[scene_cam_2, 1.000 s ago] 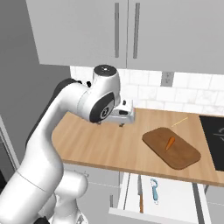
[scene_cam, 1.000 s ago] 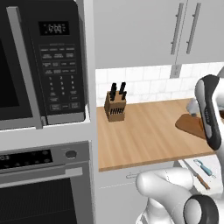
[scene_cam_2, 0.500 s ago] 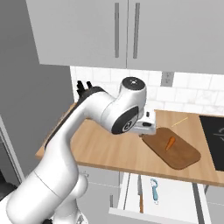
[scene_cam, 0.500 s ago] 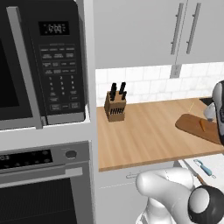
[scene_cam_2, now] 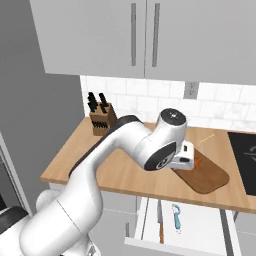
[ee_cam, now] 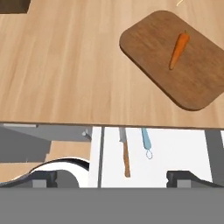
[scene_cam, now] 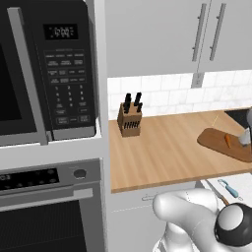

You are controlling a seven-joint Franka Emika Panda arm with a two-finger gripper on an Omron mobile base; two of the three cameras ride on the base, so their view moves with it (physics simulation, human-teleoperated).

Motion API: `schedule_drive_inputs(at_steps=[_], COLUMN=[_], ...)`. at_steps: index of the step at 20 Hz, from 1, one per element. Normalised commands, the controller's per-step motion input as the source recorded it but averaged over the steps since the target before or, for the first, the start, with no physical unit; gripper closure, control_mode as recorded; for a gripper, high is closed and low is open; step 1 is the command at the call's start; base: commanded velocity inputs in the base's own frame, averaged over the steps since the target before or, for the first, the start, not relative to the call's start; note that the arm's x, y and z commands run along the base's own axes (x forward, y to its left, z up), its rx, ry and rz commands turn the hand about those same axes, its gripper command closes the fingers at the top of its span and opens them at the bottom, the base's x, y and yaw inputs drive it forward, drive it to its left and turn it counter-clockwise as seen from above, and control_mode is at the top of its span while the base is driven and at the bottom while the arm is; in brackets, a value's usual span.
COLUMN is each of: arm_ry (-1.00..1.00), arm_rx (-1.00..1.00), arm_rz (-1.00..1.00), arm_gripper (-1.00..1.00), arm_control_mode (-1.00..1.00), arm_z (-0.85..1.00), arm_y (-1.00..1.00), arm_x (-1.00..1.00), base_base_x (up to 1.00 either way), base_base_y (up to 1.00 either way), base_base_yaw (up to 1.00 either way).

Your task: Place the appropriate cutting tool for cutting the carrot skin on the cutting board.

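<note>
over the last second the arm has swung right across the worktop [scene_cam_2: 100,165], and its gripper [ee_cam: 111,178] now hangs in front of the board [ee_cam: 148,43], tips well apart, holding nothing. the carrot [ee_cam: 178,49] lies on the board. the peeler [ee_cam: 146,141] lies in the open drawer [ee_cam: 175,153] beside a knife [ee_cam: 125,155], not yet grasped.

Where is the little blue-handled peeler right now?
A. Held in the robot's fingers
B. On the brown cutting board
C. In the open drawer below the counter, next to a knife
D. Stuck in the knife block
C: the peeler lies in the open drawer beside the brown-handled knife; the cutting board holds the carrot.
</note>
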Motion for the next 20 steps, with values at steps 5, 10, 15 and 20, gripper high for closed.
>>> schedule_drive_inputs(at_steps=[5,10,15,20], arm_ry=[0.01,0.05,0.06,0.05], arm_rx=[0.0,0.0,0.0,0.0], arm_rz=[0.0,0.0,0.0,0.0], arm_gripper=[-1.0,-1.0,-1.0,-1.0], arm_control_mode=[-1.0,-1.0,-1.0,-1.0], arm_z=[-0.64,-0.71,-0.71,-0.6], arm_y=[-0.31,-0.4,-0.39,-0.27], arm_x=[-0.08,-0.1,-0.03,0.0], base_base_x=[0.0,0.0,0.0,0.0], base_base_y=[0.0,0.0,0.0,0.0], base_base_yaw=[0.0,0.0,0.0,0.0])
